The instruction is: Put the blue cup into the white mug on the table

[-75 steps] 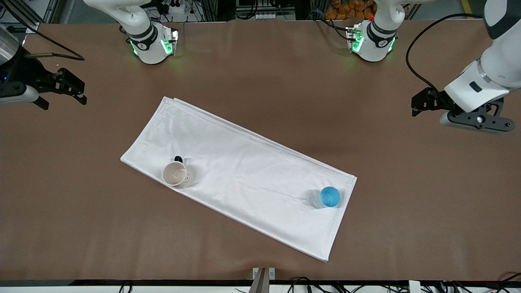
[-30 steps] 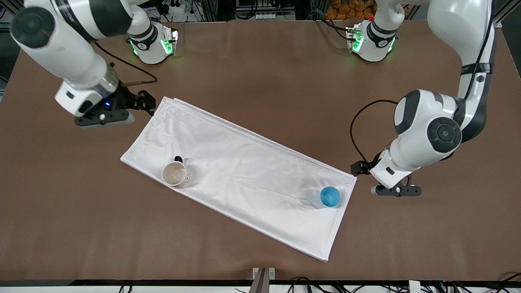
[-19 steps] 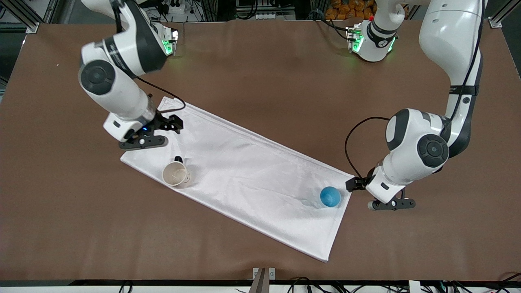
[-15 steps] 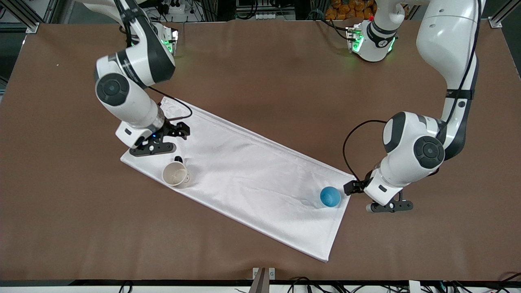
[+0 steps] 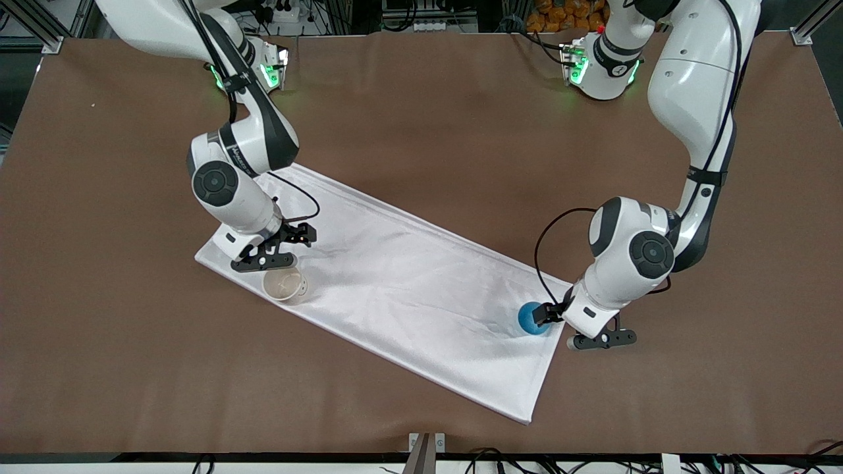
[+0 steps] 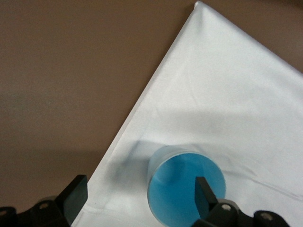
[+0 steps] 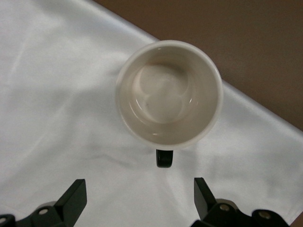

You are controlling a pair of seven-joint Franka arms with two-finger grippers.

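The blue cup point(image 5: 528, 319) stands upright on the white cloth point(image 5: 408, 283), near the cloth's corner toward the left arm's end of the table point(image 5: 421, 118). My left gripper point(image 5: 596, 339) hangs open just beside and above it. In the left wrist view one finger point(image 6: 204, 189) shows over the blue cup's point(image 6: 180, 189) mouth and the other over the cloth's edge. The white mug point(image 5: 283, 284) stands upright and empty on the cloth's other end. My right gripper point(image 5: 263, 262) is open above the cloth next to the white mug point(image 7: 168, 92), whose black handle point(image 7: 164, 157) points at my right gripper point(image 7: 138, 198).
The cloth lies slantwise across the middle of the brown table. Both arms' bases point(image 5: 247, 69) stand along the table's edge farthest from the front camera. Bare tabletop surrounds the cloth on all sides.
Both arms have swung in from the table's ends and come down. The right gripper has reached the white mug and the left gripper the blue cup. Both stayed open; cup and mug have not moved.
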